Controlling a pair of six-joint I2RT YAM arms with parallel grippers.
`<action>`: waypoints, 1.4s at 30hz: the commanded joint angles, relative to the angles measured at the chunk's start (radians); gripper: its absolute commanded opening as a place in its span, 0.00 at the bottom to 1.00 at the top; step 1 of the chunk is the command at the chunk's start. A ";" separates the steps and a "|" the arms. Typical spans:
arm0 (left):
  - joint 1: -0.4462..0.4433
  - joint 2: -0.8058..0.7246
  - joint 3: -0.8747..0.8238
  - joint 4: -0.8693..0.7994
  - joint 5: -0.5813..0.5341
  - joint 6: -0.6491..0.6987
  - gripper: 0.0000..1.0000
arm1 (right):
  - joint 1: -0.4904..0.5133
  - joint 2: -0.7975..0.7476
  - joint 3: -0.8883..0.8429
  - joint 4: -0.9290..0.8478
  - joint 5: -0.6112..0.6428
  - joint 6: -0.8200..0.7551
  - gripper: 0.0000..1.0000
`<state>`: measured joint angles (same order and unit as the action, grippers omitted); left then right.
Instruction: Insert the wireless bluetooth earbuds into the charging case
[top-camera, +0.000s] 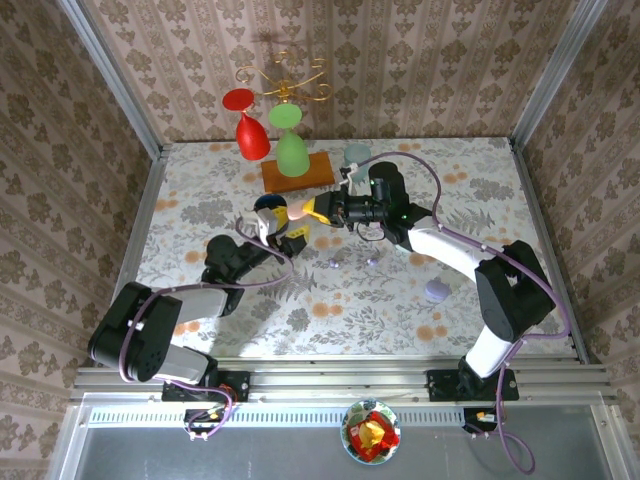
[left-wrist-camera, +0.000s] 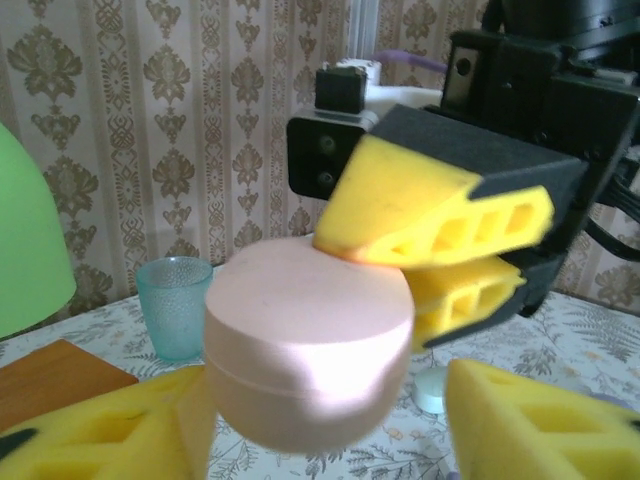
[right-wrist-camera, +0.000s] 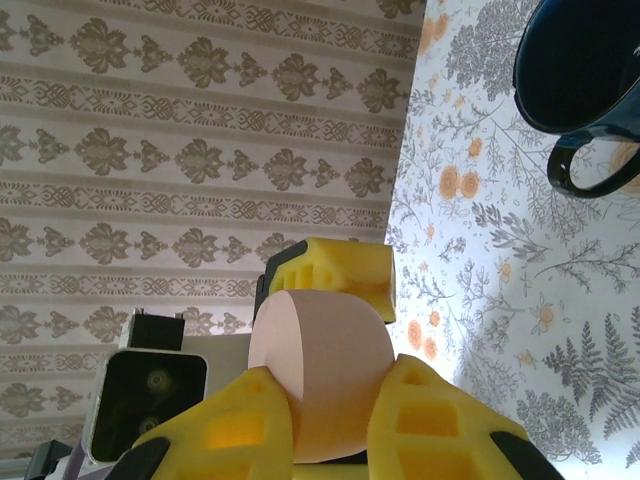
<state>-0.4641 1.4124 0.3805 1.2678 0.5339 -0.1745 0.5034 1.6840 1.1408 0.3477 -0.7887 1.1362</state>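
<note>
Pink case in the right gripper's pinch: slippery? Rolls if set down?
The pink case looks smooth, rounded and rigid, so it may slip or pivot in the right gripper's foam pinch. Likely light: a fingertip pinch holds it aloft. On its curved side it could roll.

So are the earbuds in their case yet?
Not yet. Done: the pink case is up off the table, pinched by the right gripper. In hand: the left gripper is open around it. Left: the case looks closed, and what look like tiny buds lie on the table.
</note>
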 joint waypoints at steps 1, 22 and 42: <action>0.001 -0.008 -0.027 0.015 0.013 0.032 0.70 | -0.020 -0.002 -0.013 -0.023 0.033 -0.087 0.07; -0.072 -0.154 -0.054 -0.378 -0.048 0.316 1.00 | -0.135 0.337 0.010 -0.127 0.200 -0.289 0.09; -0.108 -0.142 -0.014 -0.464 0.007 0.374 1.00 | -0.147 -0.071 -0.012 -0.757 0.544 -0.803 0.73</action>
<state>-0.5636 1.2789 0.3367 0.8368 0.5167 0.1654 0.3622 1.6894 1.1213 -0.1612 -0.3820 0.5156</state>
